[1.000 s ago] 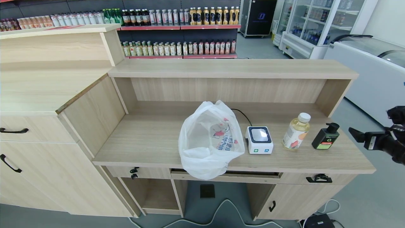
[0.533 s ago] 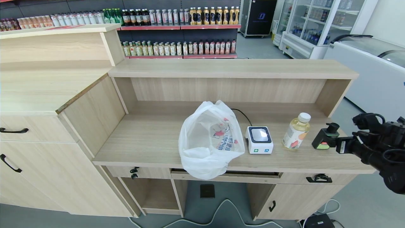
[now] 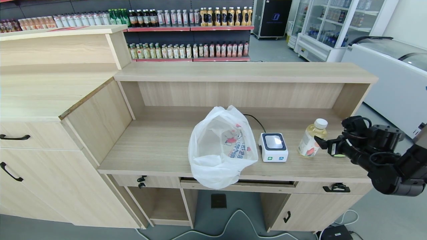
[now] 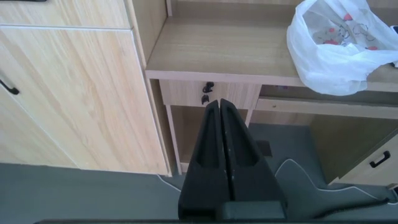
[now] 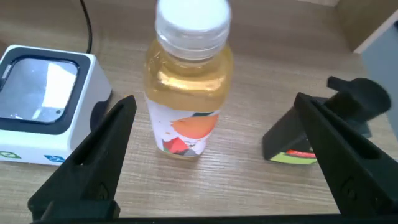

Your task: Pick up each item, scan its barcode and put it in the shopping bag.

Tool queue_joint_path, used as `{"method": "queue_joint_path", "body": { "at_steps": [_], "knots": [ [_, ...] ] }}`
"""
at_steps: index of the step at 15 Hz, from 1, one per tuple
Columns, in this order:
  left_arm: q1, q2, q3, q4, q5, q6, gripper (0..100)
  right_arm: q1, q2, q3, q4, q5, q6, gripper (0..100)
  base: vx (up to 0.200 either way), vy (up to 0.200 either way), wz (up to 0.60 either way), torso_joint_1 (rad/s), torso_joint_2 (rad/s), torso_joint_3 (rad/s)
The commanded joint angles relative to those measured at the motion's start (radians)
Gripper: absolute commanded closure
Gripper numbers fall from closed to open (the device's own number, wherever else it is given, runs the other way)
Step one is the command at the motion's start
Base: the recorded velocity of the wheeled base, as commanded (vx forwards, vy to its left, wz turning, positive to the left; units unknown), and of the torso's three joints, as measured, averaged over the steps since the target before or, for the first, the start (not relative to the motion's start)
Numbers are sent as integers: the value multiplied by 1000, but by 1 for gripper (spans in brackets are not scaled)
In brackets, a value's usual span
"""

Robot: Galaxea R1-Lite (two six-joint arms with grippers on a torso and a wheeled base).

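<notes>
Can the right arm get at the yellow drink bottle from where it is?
Probably yes. The right hand is open, facing the bottle, with nothing between; the pump bottle stands off to one side.

Claw [image 5: 214, 102] spread facing bottle [image 5: 189, 81], scanner [image 5: 43, 112] beside, perhaps pump dispenser [image 5: 360, 102]

Materials noted: counter [image 3: 160, 146] is pale wood-grain, matt, smooth. The bag [image 3: 213, 156] is thin white plastic, translucent, crinkled. The bottle [image 5: 189, 87] is clear glossy plastic with a white cap. The scanner [image 5: 43, 106] has a smooth white plastic casing and glossy window. The pump bottle [image 5: 360, 99] is black plastic.
</notes>
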Motion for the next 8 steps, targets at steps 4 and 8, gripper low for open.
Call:
{"method": "queue_joint_path", "body": {
  "at_steps": [4, 8],
  "knots": [
    [1, 0, 0, 0, 1, 0, 100, 41, 93, -75, -3, -62, -4, 0, 0, 0, 0, 0, 0, 0],
    [1, 0, 0, 0, 1, 0, 100, 72, 148, -150, 8, -68, -1, 0, 0, 0, 0, 0, 0, 0]
  ]
}}
